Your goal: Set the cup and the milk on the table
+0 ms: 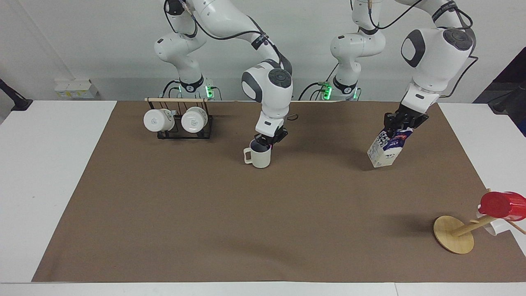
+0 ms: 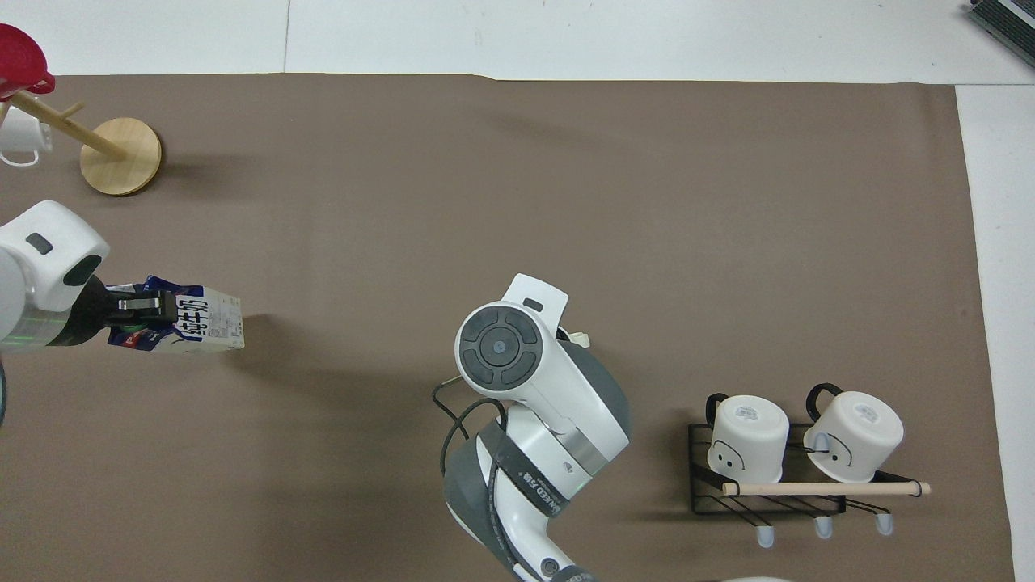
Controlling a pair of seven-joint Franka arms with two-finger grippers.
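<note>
**Cup and milk both gripped, both low over the brown sheet**

The right gripper [image 1: 269, 139] pinches the cup [image 1: 259, 156] by its rim, keeping it upright on or just off the tabletop [image 1: 49, 172]; the left gripper [image 1: 400, 125] has its jaws clamped on the milk [image 1: 385, 149] by its top, upright; the facing view shows the cup, which the right arm almost hides from overhead.

One camera sat high across the tabletop [image 1: 24, 185], facing the two robots and looking down at a moderate distance. The other hung high above the robots' end, looking forward and steeply down. Both took in the brown sheet [image 1: 246, 222], half a turn apart from each other
</note>
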